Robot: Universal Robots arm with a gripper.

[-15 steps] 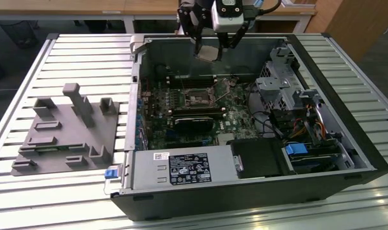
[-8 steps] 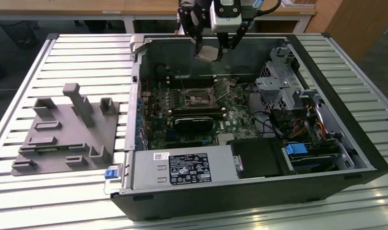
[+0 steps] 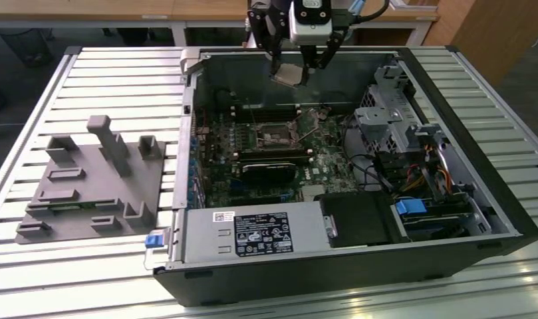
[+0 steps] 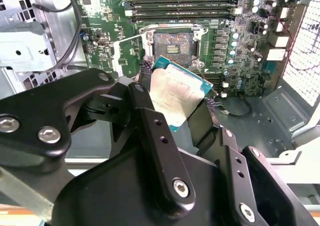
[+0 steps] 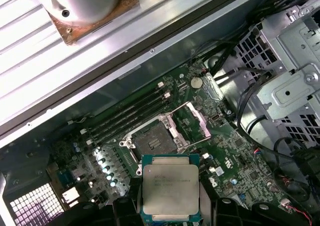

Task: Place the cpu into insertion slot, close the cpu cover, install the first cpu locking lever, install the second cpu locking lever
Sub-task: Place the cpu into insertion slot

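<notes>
The cpu (image 5: 171, 191) is one flat square chip; dull silver-tan metal lid with a matte, slightly smudgy look, and a thin teal-green board edge peeking out all round. The gripper (image 3: 292, 66) has it pinched by two opposite edges between its two black fingers (image 4: 145, 106), so it's spread wide around the chip. In the exterior view it hangs tilted, up in the air over the far end of the open black computer case (image 3: 340, 272), well clear of the board. The insertion slot (image 5: 152, 138) is a dark square socket on the green motherboard (image 5: 235, 151), sitting bare; the cpu cover (image 5: 200, 122), a thin silvery frame, is flipped up beside it. Four long dark memory slots (image 5: 125, 117) run alongside, as far as I can count. The case lies on a ribbed aluminium table (image 3: 118, 66); one grey moulded fixture (image 3: 91, 186) sits next to it.
</notes>
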